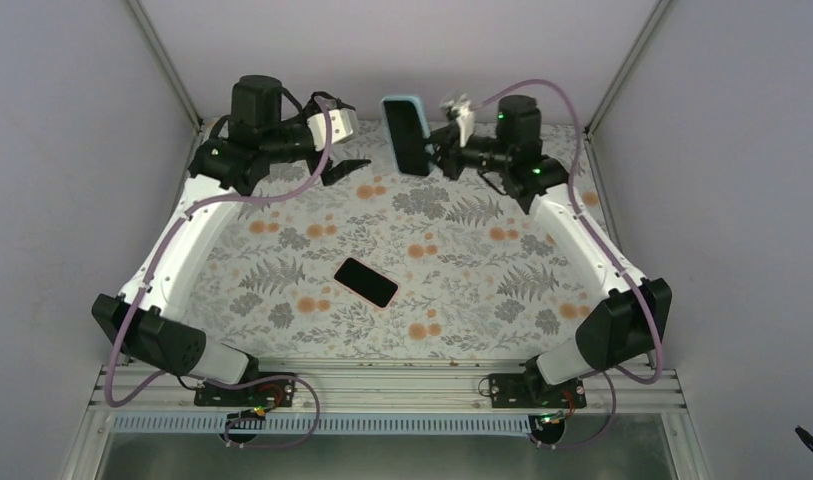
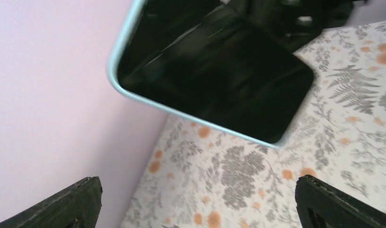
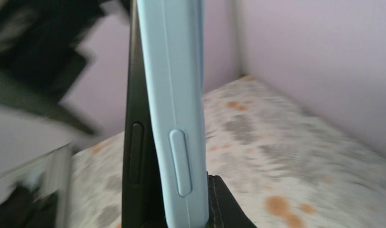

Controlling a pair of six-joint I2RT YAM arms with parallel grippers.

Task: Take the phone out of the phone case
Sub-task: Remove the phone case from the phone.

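Top external view shows my right gripper (image 1: 437, 152) pinching the low end of the blue case (image 1: 406, 135), which stands tall at the far side, dark face toward my wide-open left gripper (image 2: 198, 183) just left of it, while a black phone (image 1: 365, 281) lies flat in the middle, nearer to me.

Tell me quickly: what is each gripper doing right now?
Left gripper: open, holding nothing.
Right gripper: shut on the phone case.
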